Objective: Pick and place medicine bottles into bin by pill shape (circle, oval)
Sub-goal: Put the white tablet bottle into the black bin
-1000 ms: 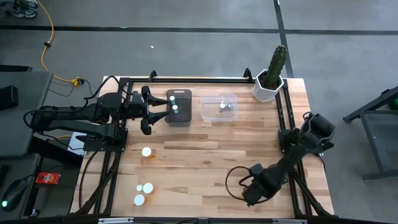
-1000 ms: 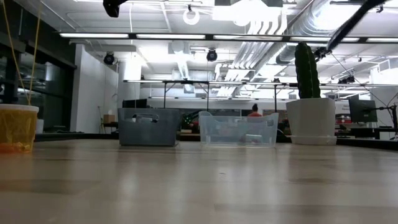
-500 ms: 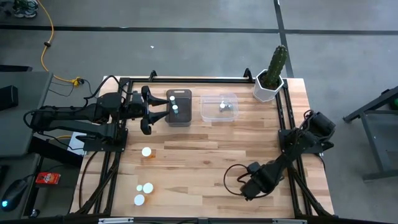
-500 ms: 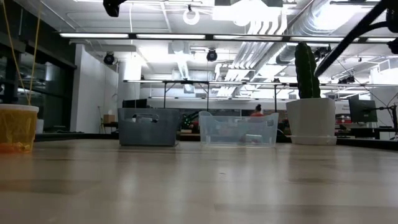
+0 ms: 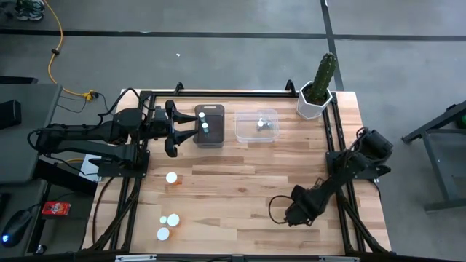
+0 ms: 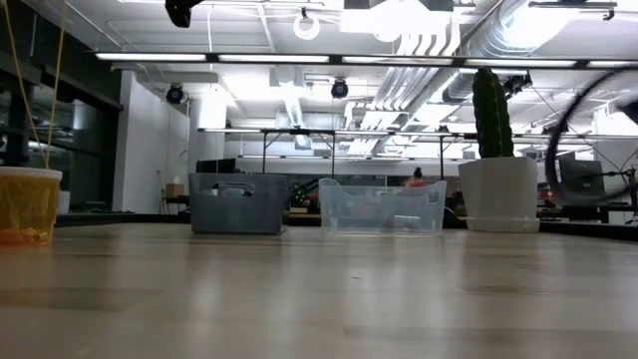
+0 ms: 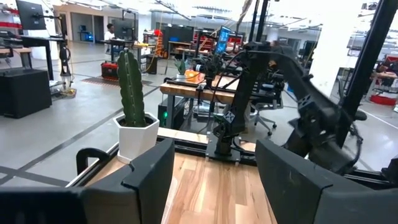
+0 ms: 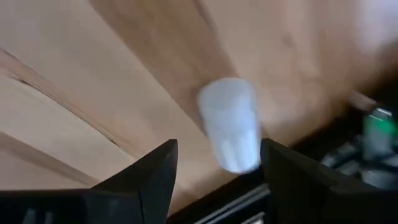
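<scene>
Left gripper (image 5: 173,132) hangs at the table's 10 o'clock, just beside the dark bin (image 5: 209,125), fingers (image 7: 146,177) spread apart and holding nothing. Right gripper (image 5: 291,216) is at the table's 5 o'clock, low over the wood, fingers (image 8: 157,174) released and wide, nothing between them; right wrist view shows 1 white-capped bottle (image 8: 230,123) lying on the table ahead of it, blurred.

Dark bin holds 2 bottles (image 5: 204,126); the clear bin (image 5: 256,126) beside it, at 12 o'clock, holds 2 bottles (image 5: 261,124). 1 orange bottle (image 5: 172,177) stands at 9 o'clock. 3 more white caps (image 5: 169,223) cluster at 7 o'clock, well apart from both grippers. Cactus in white pot (image 5: 315,91) sits at 1 o'clock.
</scene>
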Action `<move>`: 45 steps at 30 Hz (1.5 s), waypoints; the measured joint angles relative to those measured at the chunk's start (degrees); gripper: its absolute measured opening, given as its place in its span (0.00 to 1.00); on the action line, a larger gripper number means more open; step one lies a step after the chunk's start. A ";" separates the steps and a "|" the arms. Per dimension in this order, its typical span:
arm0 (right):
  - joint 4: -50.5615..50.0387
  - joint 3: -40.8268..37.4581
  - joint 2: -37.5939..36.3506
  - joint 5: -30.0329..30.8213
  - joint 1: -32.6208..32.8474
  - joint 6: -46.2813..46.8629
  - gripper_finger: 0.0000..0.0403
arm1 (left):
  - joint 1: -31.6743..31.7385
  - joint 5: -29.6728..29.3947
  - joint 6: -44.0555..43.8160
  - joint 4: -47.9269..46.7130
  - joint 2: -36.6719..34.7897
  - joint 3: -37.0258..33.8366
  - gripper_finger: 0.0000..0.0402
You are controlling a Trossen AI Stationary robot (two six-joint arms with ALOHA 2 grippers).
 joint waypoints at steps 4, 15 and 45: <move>3.68 -5.04 0.11 -1.28 -1.03 -1.01 0.55 | 0.00 -0.06 0.00 0.21 0.00 0.00 0.53; 9.37 -8.59 -0.02 -2.17 -2.87 -3.02 0.52 | 0.00 -0.08 -2.12 1.45 -0.01 0.00 0.53; 6.41 -8.59 0.07 -7.73 -3.25 -7.22 0.61 | -0.02 -1.35 -2.10 1.43 -0.01 0.00 0.53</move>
